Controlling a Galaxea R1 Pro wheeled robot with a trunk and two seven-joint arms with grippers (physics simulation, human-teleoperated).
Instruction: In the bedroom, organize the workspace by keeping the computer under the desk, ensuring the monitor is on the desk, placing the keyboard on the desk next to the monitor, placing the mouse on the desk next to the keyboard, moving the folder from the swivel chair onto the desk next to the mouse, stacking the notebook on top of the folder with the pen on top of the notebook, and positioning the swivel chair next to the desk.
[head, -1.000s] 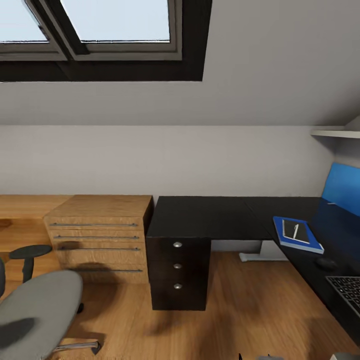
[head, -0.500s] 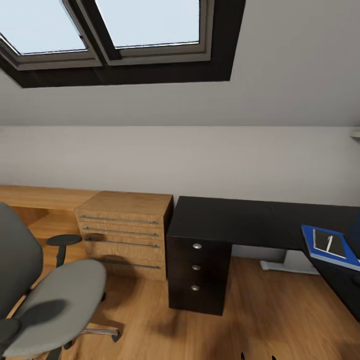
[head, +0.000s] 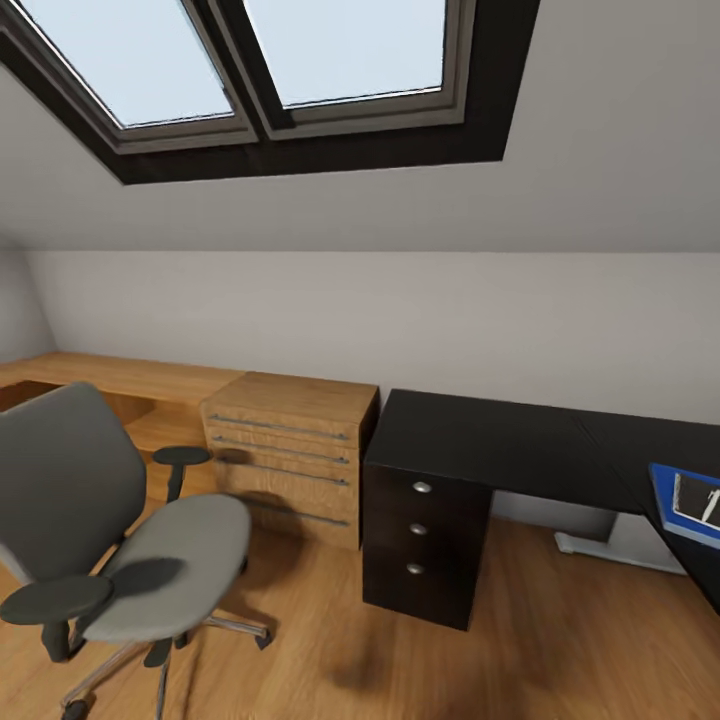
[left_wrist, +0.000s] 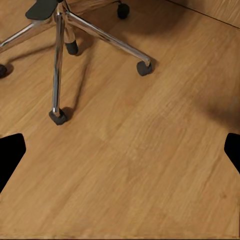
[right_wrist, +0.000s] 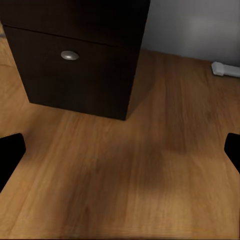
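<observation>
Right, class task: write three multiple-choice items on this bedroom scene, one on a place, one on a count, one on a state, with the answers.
1. Where is the swivel chair?
A. On the floor, apart from the desk
B. Tucked under the desk
C. On the wooden chest

2. How many round knobs show on the black drawer unit?
A. One
B. Three
C. Five

3. What state is the chair's seat in?
A. Holding a folder
B. Holding a keyboard
C. Bare

Answers: 1 A, the wooden drawer chest stands between chair and desk. 2 B, three silver knobs in a column. 3 C, nothing lies on the grey seat; the blue folder is on the desk.
</observation>
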